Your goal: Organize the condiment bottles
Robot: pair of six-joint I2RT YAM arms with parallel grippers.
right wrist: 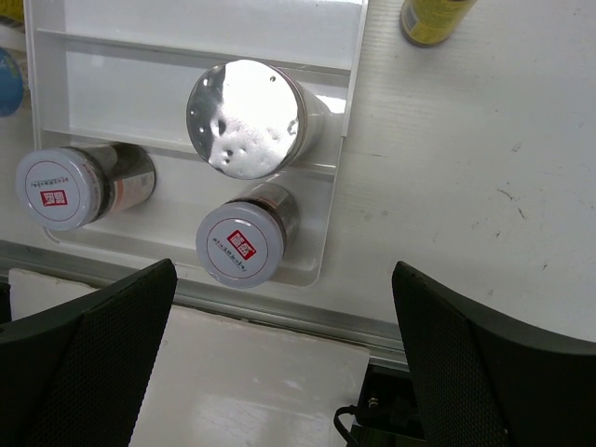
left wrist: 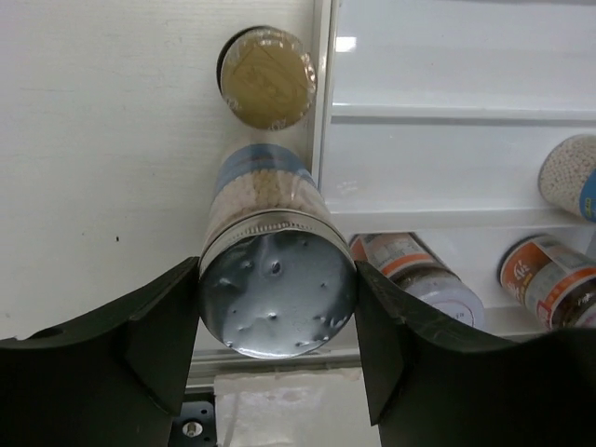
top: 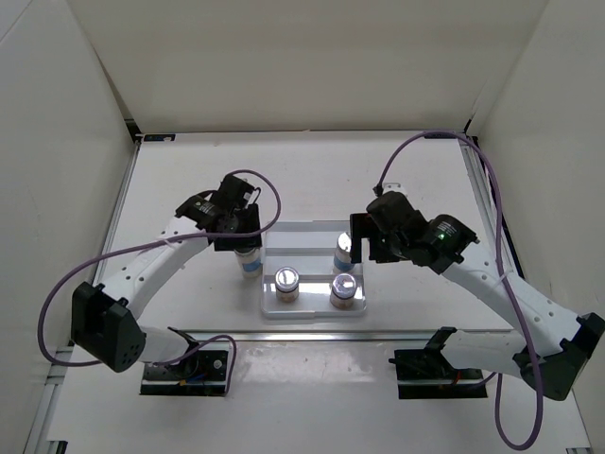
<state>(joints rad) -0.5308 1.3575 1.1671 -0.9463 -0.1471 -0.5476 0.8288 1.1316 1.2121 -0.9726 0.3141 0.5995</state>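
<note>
My left gripper (top: pixel 246 244) is shut on a silver-lidded blue-labelled jar (top: pixel 250 266) that is held above the table just left of the white stepped tray (top: pixel 312 310). In the left wrist view its fingers (left wrist: pixel 158 326) press both sides of the lid (left wrist: pixel 277 293). A second silver-lidded jar (top: pixel 343 253) stands on the tray's middle step, with two squat red-marked jars (top: pixel 286 282) (top: pixel 344 289) on the front step. My right gripper (top: pixel 364 248) is open and empty above the tray's right side (right wrist: pixel 279 363). One amber bottle (left wrist: pixel 268 77) stands left of the tray, another (right wrist: pixel 433 17) right of it.
White walls enclose the table on the left, back and right. The tray's top step (right wrist: pixel 196 28) is bare. A metal rail (right wrist: pixel 279 303) runs along the table's near edge. Purple cables loop from both arms.
</note>
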